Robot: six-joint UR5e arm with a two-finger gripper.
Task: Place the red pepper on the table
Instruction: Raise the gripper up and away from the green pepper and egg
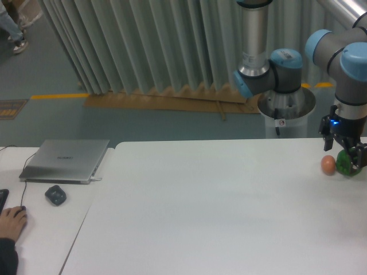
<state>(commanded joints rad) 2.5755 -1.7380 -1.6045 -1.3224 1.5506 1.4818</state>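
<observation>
The red pepper does not show in the camera view. My gripper (347, 158) hangs low over the far right of the white table (206, 206), its dark fingers (360, 156) standing on either side of a green pepper (344, 164). The fingers do not press on that pepper. A small orange-brown egg (327, 165) lies on the table just left of the green pepper.
A smaller white desk (40, 229) at the left carries a grey closed laptop (66, 160), a dark mouse-like object (55, 195) and a person's hand (11, 220). The arm's base and elbow (275, 71) rise behind the table's far right edge.
</observation>
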